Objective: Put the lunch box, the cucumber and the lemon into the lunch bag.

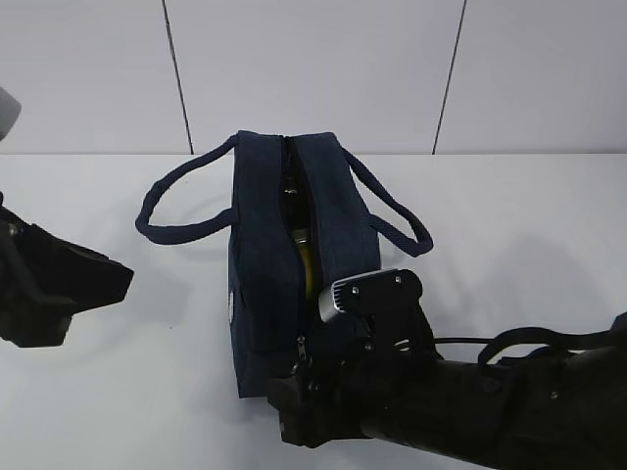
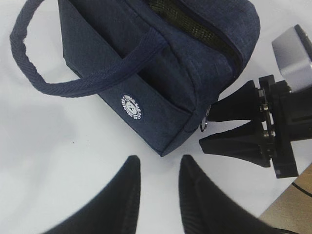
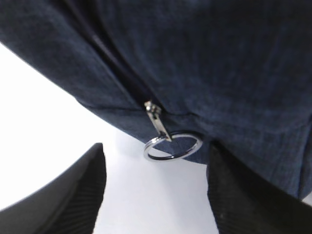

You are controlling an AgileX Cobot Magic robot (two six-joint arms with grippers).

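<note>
The navy lunch bag [image 1: 265, 245] stands in the middle of the white table, its top zipper open along its length. A strip of yellow, the lemon [image 1: 307, 259], shows through the slit. The lunch box and the cucumber are hidden. My right gripper [image 3: 155, 156] is open at the bag's near end. The metal ring pull [image 3: 173, 145] hangs between its fingertips, which do not touch it. The left wrist view shows the same gripper [image 2: 209, 126] and ring [image 2: 206, 124]. My left gripper [image 2: 160, 160] is open and empty, held up well to the left of the bag.
The bag's two loop handles [image 1: 181, 211] stick out in the air to either side. My right arm [image 1: 470, 401] fills the lower right of the exterior view and my left arm [image 1: 49, 289] the left edge. A white wall stands behind.
</note>
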